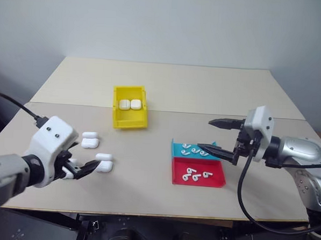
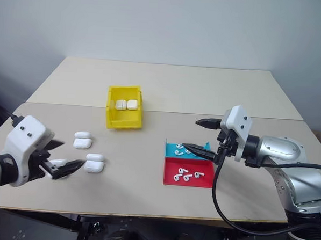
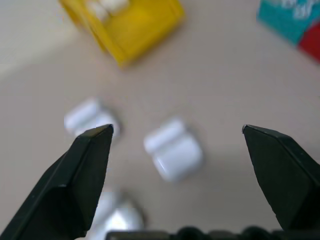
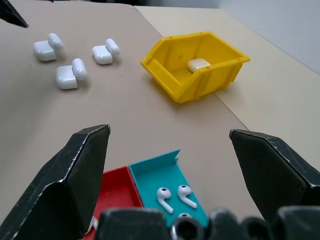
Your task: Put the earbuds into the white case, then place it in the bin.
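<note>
Three white cases with lids flipped open lie on the table's left: one [image 1: 89,140], a second [image 1: 104,163], and a third [image 2: 58,162] partly hidden by my left gripper [image 2: 72,154]. That gripper hangs open just above them, holding nothing; in its wrist view one case [image 3: 173,150] lies ahead between the fingers. Several earbuds lie in a teal tray [image 1: 176,149] and a red tray [image 1: 217,180]. My right gripper [image 1: 218,136] is open and empty, hovering over the teal tray's earbuds [image 4: 172,196]. The yellow bin [image 1: 131,121] stands behind the cases.
Two closed white cases [image 1: 130,104] sit inside the bin. The teal and red trays touch each other at the right front. A seam runs across the table beneath the bin. A black cable loops below my right arm.
</note>
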